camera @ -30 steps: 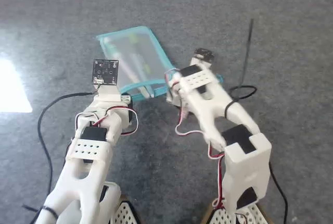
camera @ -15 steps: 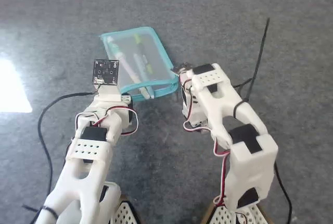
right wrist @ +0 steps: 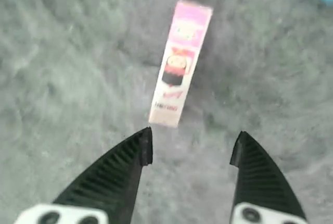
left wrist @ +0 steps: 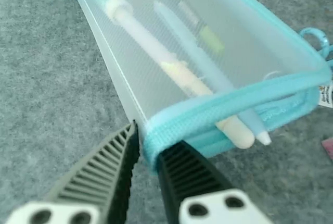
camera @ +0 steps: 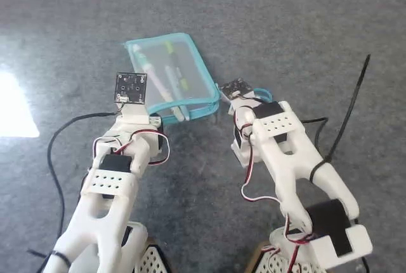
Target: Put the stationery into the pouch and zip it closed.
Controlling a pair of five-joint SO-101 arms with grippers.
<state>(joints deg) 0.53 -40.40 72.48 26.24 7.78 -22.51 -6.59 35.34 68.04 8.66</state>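
Turquoise-edged pouch (left wrist: 250, 41): it lies flat on the grey mat (camera: 330, 44), in front of both arms, with its mouth turned toward them. The zip is not yet closed.
Inside the pouch: a white pen (left wrist: 151, 47), a pale blue pen (left wrist: 208, 71) and one pen with a green band (left wrist: 210, 39). The ends of two pens come out a little through the open mouth.
Left gripper (left wrist: 148, 143): clenched on the turquoise edge at one corner of the mouth. I judge that it holds the pouch there so that it does not slide when something is pushed in.
Pink piece (right wrist: 180, 62): a small flat item of stationery, perhaps an eraser. It lies on the mat near the pouch, outside it.
Right gripper (right wrist: 192, 138): released, with the jaws partly open. It hangs over the mat with the pink piece just ahead of the tips, not touching it, which suits a grasp.
Task stage: the pens are in; the pink piece and the zip remain, in my judgement.
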